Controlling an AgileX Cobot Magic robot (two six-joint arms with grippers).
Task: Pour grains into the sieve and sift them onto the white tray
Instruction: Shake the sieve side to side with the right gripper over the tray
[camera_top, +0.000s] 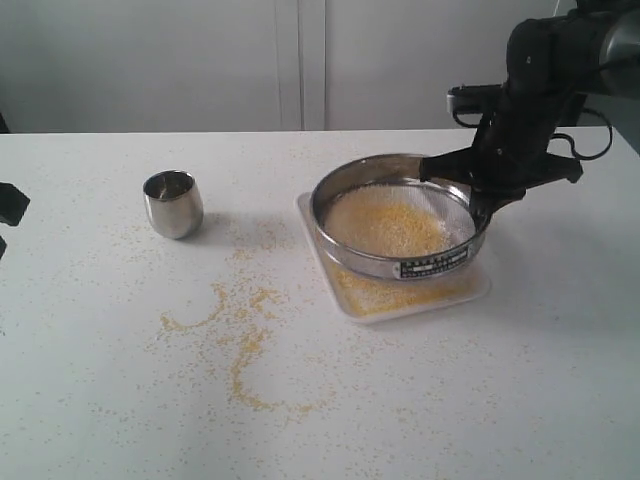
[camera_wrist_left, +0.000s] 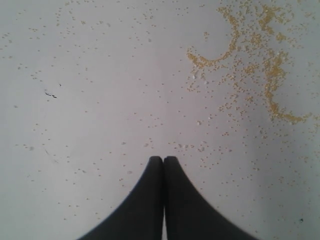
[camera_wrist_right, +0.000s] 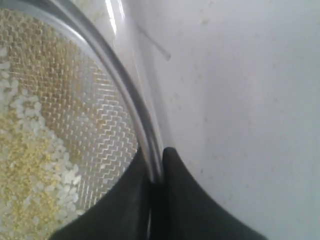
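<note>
Two pincers show, and only one has anything in it. The right pincer has its black fingers closed narrow on the rim wall of the sieve, one finger inside and one outside, with the steel pinched between them. Just inside that grip the mesh lies bare. Further in lie the grains, with paler, coarser off-white ones at the edge of the heap and fine yellow meal beyond.

In the exterior view the right pincer holds the sieve over the white tray; whether the sieve touches the tray cannot be told. On the front of the rim wall is a small dark label. Its pale writing is too small to read. Past the label, the strip of tray that shows is covered in yellow meal. Further from the pincer, more grains lie spilled in curved trails on the table. Well apart, beyond the trails, a small steel cup stands upright.

The left pincer is empty, its fingers pressed flat together above the table. Only scattered specks lie near its tips; the thick yellow trails lie farther off.
</note>
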